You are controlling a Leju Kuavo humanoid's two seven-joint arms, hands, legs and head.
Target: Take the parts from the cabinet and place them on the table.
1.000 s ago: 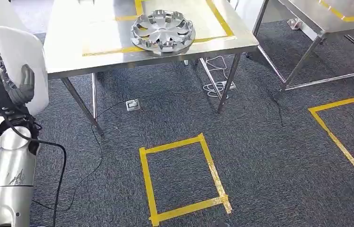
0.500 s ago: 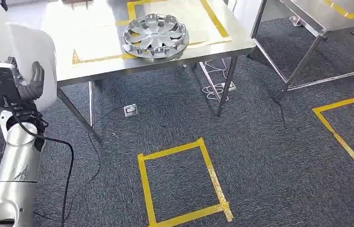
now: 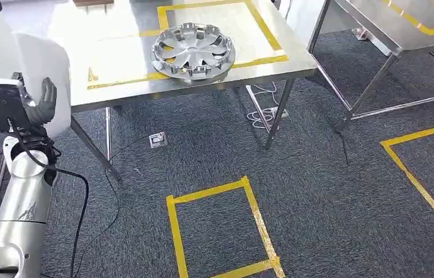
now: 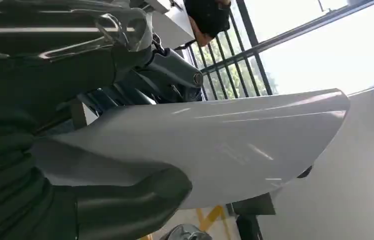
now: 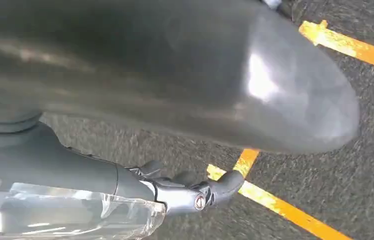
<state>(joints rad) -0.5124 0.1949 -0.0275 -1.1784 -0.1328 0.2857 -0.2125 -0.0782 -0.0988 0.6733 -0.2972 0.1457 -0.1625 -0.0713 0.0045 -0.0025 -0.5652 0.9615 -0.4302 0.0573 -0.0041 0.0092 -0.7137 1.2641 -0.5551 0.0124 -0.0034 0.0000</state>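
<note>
Risk lay in the grip: our left hand (image 3: 39,104) held the panel (image 3: 43,75) upright beside the surface (image 3: 116,87); its edge could catch there. Our right hand (image 5: 189,192) hung curled, holding nothing.

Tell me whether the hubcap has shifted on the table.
No. The hubcap lies across the same yellow tape line on the table as before; the whole picture shifted, so the camera moved.
</note>
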